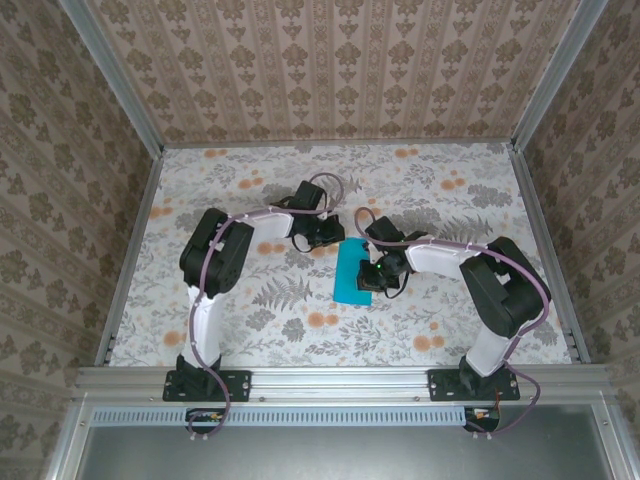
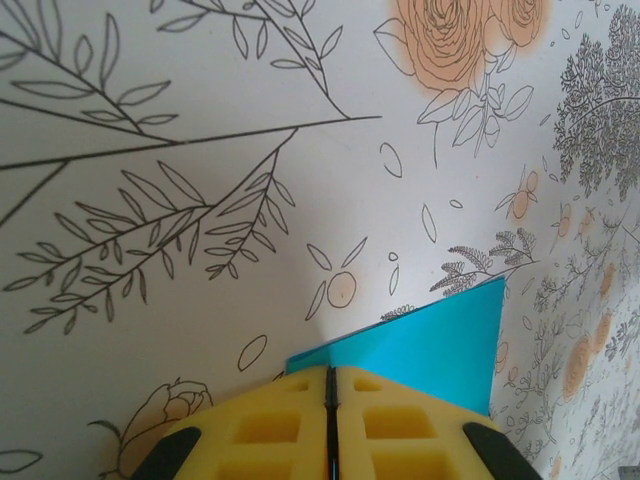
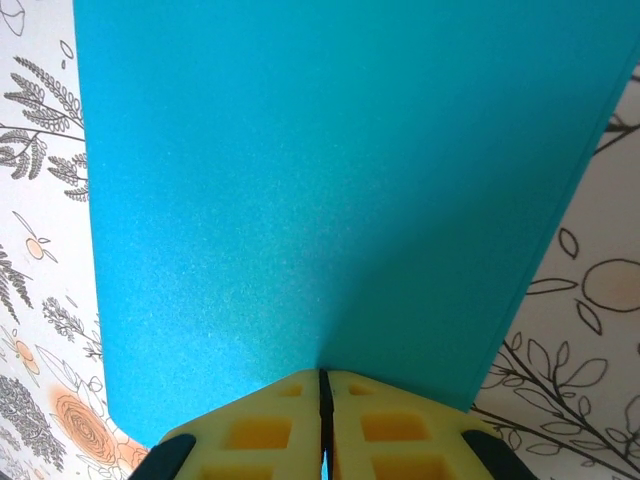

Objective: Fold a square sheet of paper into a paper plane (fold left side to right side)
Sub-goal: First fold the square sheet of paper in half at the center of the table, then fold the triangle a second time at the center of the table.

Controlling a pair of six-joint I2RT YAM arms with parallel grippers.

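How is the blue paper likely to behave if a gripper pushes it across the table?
The paper looks thin and lies flat, so it would probably buckle or slide. Two layers show along its edge in the right wrist view, so it may spring open. The shut right gripper likely pins it.

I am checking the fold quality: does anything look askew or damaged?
Slightly. The folded turquoise paper sheet shows a darker strip along one long edge in the right wrist view, so its two layers seem not quite aligned. No tear is visible.
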